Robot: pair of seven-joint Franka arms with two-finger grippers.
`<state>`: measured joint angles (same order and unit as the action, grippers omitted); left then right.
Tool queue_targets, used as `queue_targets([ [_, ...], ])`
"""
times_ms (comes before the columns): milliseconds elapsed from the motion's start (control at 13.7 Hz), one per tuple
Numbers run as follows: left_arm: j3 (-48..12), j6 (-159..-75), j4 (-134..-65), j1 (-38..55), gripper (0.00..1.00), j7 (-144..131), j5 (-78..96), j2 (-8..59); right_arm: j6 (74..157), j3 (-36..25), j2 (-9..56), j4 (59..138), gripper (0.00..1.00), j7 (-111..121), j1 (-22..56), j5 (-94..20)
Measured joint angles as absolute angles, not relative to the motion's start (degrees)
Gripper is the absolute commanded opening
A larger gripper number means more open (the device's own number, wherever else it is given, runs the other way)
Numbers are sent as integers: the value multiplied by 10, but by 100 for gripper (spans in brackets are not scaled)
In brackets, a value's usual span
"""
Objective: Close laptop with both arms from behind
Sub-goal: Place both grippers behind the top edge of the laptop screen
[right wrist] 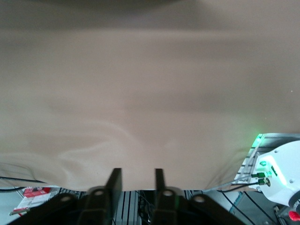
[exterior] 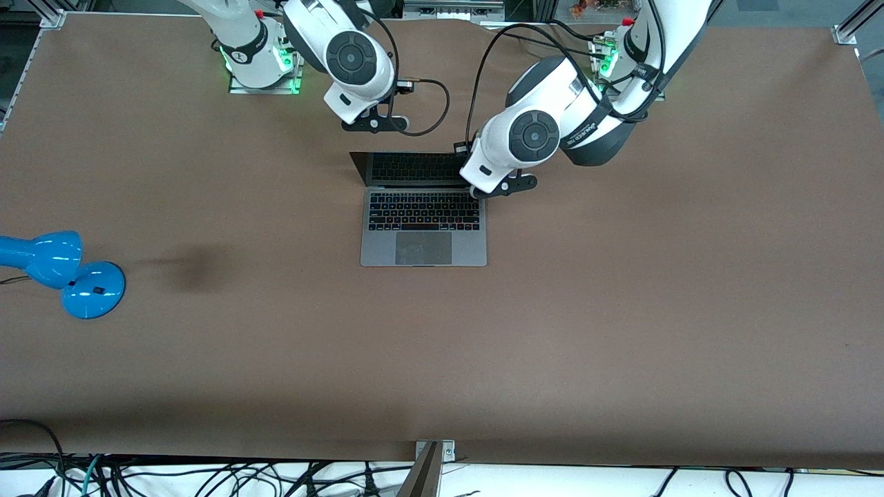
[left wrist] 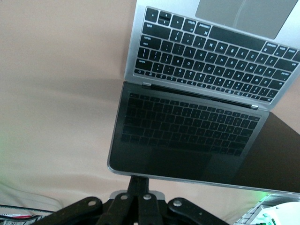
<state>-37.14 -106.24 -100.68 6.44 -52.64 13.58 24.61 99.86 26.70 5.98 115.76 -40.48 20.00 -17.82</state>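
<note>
Your laptop (exterior: 423,228) sits open near the middle of the brown table (exterior: 621,310), base flat, trackpad toward the front camera and hinge toward the arm bases. The dark screen stands raised and mirrors the black keys, as the left wrist view confirms (left wrist: 187,136).

Your left gripper (left wrist: 139,185) is at the lid's top edge, at the corner toward the left arm's end of the table. In the front view its black body (exterior: 504,188) shows just past that corner, partly hidden under the white wrist. The fingers (left wrist: 136,183) are clenched together, nothing between them; their tips meet the lid's rim in the wrist view. Whether they press on it you cannot tell from these views.

Your right gripper (right wrist: 136,180) is over bare table between the laptop and the right arm's base, apart from the lid. In the front view only its black mount (exterior: 374,123) shows beneath the wrist. The fingers (right wrist: 114,180) stand parted with a narrow gap, grasping nothing; the right wrist view shows only table surface ahead of them.

A blue desk lamp (exterior: 65,273) lies on the table toward the right arm's end, well apart from the laptop.
</note>
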Motion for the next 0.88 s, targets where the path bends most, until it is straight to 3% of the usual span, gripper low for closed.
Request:
queue_targets([
  [876,-367,-1076,-1006,63,0,-526,130,253,1108,225,91,1161,0,-400,181,-86],
])
